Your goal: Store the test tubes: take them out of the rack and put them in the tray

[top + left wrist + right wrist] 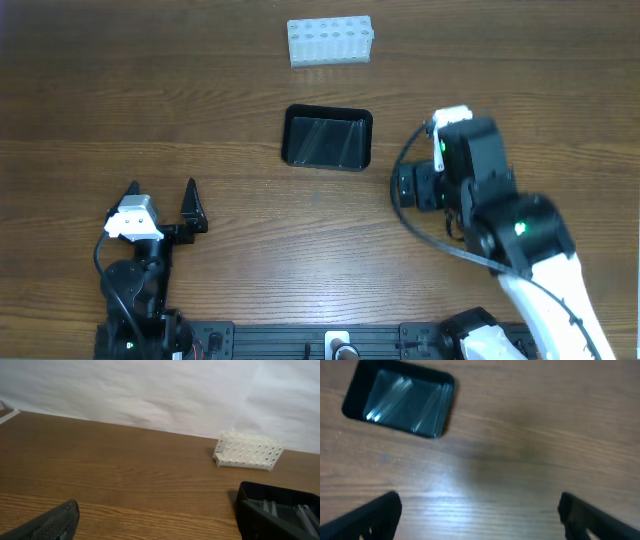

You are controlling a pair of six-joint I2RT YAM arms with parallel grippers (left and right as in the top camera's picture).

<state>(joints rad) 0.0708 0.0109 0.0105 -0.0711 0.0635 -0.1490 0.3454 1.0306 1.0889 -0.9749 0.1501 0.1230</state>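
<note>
**Left gripper** (162, 192): positioned close to its own base, well apart from the tray. The fingers are spread and nothing is between them.

**Right gripper** (480, 510): raised over bare table (250, 230), near the right side of the tray. The fingers are wide apart and nothing is held.

**Tray** (287, 140): black, at mid-table, between the arms and the rack. Several clear test tubes (405, 402) lie inside it, slanted and side by side.

**Rack** (330, 41): white, on the far side of the table, well apart from the tray. Its holes appear vacant in the top and left wrist views, and no tube projects above it.

**Status:** judged complete or nearly so. Every tube that can be seen is in the tray.

**Outstanding:** confirm that no tube sits deep in a rack hole. The holes are too small to check fully.
</note>
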